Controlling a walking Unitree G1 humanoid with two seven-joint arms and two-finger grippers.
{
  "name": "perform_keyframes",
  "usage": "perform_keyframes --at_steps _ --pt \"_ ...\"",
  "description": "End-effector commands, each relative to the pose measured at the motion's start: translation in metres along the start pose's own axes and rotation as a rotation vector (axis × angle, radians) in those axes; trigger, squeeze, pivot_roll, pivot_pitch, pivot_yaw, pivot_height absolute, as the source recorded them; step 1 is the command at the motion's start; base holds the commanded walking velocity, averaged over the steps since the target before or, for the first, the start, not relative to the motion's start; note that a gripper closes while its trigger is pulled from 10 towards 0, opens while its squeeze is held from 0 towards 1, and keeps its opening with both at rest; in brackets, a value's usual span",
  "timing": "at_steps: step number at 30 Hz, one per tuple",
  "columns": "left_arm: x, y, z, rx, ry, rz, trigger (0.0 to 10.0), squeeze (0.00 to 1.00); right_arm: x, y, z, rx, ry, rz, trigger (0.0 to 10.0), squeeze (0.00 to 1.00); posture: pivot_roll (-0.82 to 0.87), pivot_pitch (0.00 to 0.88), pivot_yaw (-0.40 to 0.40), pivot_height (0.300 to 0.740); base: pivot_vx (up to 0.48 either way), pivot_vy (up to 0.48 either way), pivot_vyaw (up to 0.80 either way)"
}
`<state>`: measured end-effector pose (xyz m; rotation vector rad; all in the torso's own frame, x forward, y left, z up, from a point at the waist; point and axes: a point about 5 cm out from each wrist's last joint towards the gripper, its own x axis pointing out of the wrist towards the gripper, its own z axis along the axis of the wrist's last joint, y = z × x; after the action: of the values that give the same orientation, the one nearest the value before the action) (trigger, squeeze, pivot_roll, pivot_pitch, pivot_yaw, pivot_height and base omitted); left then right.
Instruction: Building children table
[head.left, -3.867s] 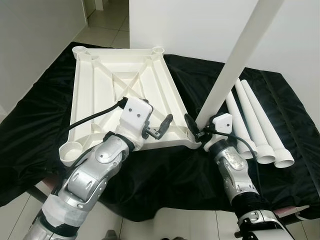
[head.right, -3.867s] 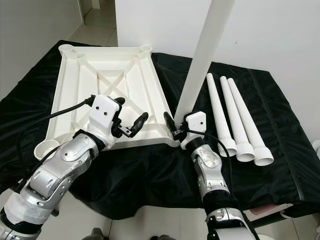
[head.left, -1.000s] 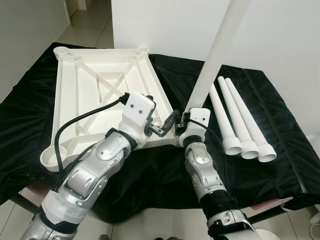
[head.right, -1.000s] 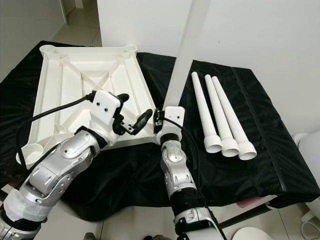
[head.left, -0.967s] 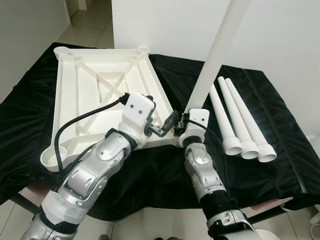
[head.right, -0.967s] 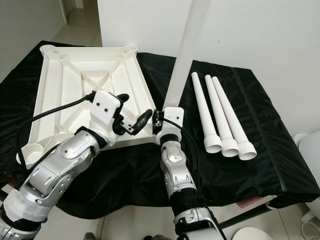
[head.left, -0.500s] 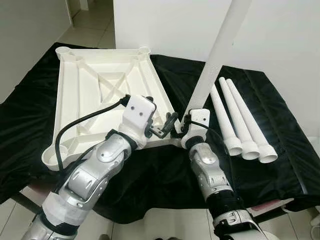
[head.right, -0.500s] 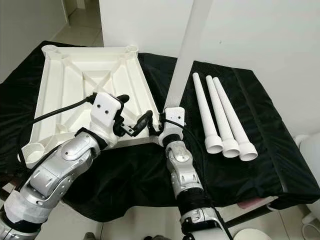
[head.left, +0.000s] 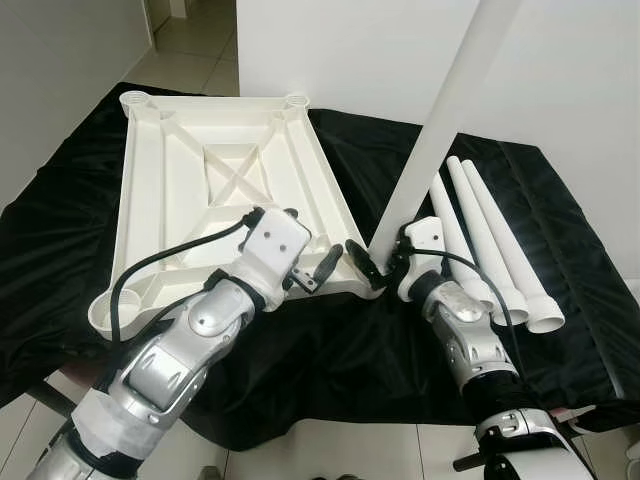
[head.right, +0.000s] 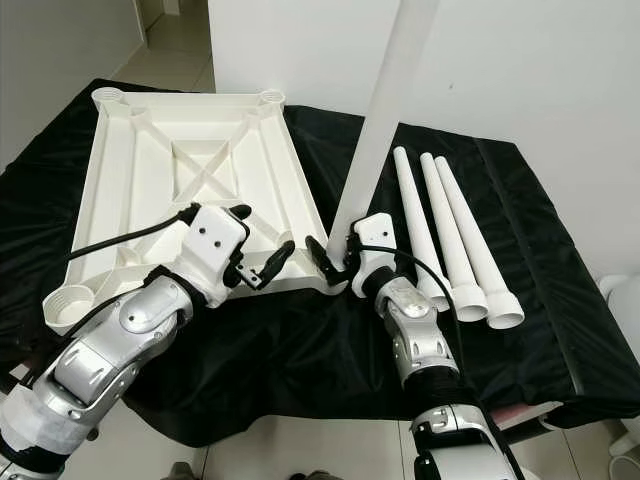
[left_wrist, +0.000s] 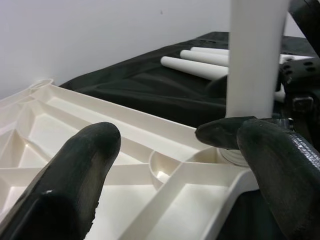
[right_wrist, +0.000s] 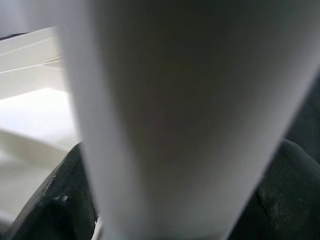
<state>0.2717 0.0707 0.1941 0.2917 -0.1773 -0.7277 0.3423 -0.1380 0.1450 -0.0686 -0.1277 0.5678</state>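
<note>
left eye view: the right end effector (head.left: 378, 268) is closed on the upright leg (head.left: 440, 130) at the tabletop (head.left: 220, 200) corner socket just beside it. a tilt could jam the leg. the left end effector (head.left: 318, 268) gapes empty nearby. three legs (head.left: 490, 250) lie beyond on the black-draped surface (head.left: 60, 240), white walls behind.

Left gripper (head.left: 322, 268) drawn back; leg (head.left: 440, 133) tilts right

Even, bright indoor light fills both head views, which are sharp, with soft shadows on the black cloth (head.left: 330, 340). Its folds catch faint sheen. The right wrist view is blurred, the white table leg (right_wrist: 170, 120) far out of focus.
</note>
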Motion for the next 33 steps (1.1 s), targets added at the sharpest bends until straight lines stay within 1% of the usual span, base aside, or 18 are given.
perform_keyframes --at_steps 1,2,3,7,9,13,14,15,16,17,18,22,29,30,31,33 --pt "-0.002 -0.016 -0.003 0.014 0.012 -0.219 10.0 0.00 -0.001 -0.005 0.003 -0.007 -0.005 0.058 10.0 0.00 0.11 0.068 -0.109 0.740 0.000 0.000 0.00" --pt "-0.002 -0.016 -0.003 0.014 0.012 -0.219 10.0 0.00 -0.001 -0.005 0.003 -0.007 -0.005 0.058 10.0 0.00 0.11 0.068 -0.109 0.740 0.000 0.000 0.00" --pt "-0.003 -0.018 -0.003 0.015 0.014 -0.225 10.0 0.00 -0.001 -0.009 0.005 -0.016 -0.004 0.085 10.0 0.00 0.11 0.072 -0.108 0.740 0.000 0.000 0.00" --pt "-0.003 -0.018 -0.003 0.016 0.015 -0.229 10.0 0.00 -0.001 -0.011 0.006 -0.015 -0.004 0.099 10.0 0.00 0.11 0.078 -0.105 0.740 0.000 0.000 0.00" --pt "-0.004 -0.020 -0.004 0.024 0.022 -0.239 10.0 0.00 0.001 -0.013 0.007 -0.019 0.005 0.136 10.0 0.00 0.12 0.086 -0.103 0.740 0.000 0.000 0.00" --pt "-0.004 -0.020 -0.004 0.031 0.025 -0.244 10.0 0.00 0.003 -0.015 0.007 -0.022 0.012 0.154 10.0 0.00 0.12 0.090 -0.103 0.740 0.000 0.000 0.00" --pt "-0.004 -0.021 -0.004 0.033 0.025 -0.244 10.0 0.00 0.003 -0.015 0.007 -0.027 0.019 0.164 4.3 0.00 0.12 0.092 -0.105 0.740 0.000 0.000 0.00" --pt "-0.004 -0.021 -0.004 0.033 0.025 -0.244 10.0 0.00 0.003 -0.015 0.007 -0.027 0.019 0.164 4.3 0.00 0.12 0.092 -0.105 0.740 0.000 0.000 0.00" --pt "-0.003 -0.021 -0.004 0.034 0.024 -0.245 10.0 0.00 0.003 -0.017 0.006 -0.029 0.025 0.177 0.6 0.00 0.12 0.095 -0.105 0.740 0.000 0.000 0.00" --pt "-0.003 -0.021 -0.004 0.034 0.024 -0.245 10.0 0.00 0.003 -0.017 0.006 -0.029 0.025 0.177 0.6 0.00 0.12 0.095 -0.105 0.740 0.000 0.000 0.00" --pt "-0.003 -0.021 -0.004 0.034 0.024 -0.245 10.0 0.00 0.002 -0.018 0.005 -0.027 0.031 0.178 0.0 0.00 0.12 0.095 -0.105 0.740 0.000 0.000 0.00" --pt "-0.003 -0.020 -0.004 0.037 0.022 -0.256 10.0 0.00 0.001 -0.022 0.003 -0.019 0.043 0.178 0.0 0.00 0.12 0.095 -0.105 0.740 0.000 0.000 0.00" --pt "-0.003 -0.020 -0.004 0.039 0.021 -0.258 10.0 0.00 -0.001 -0.024 0.001 -0.016 0.051 0.176 0.0 0.00 0.12 0.095 -0.105 0.740 0.000 0.000 0.00" --pt "-0.003 -0.020 -0.004 0.040 0.021 -0.259 10.0 0.00 -0.001 -0.025 -0.001 -0.018 0.061 0.159 10.0 0.00 0.11 0.095 -0.103 0.740 0.000 0.000 0.00" --pt "-0.003 -0.020 -0.003 0.043 0.020 -0.261 10.0 0.00 0.000 -0.023 -0.004 0.001 0.069 0.127 10.0 0.00 0.11 0.094 -0.101 0.740 0.000 0.000 0.00" --pt "-0.002 -0.021 -0.003 0.043 0.019 -0.262 10.0 0.00 0.001 -0.023 -0.005 -0.002 0.069 0.110 10.0 0.00 0.11 0.094 -0.101 0.740 0.000 0.000 0.00"
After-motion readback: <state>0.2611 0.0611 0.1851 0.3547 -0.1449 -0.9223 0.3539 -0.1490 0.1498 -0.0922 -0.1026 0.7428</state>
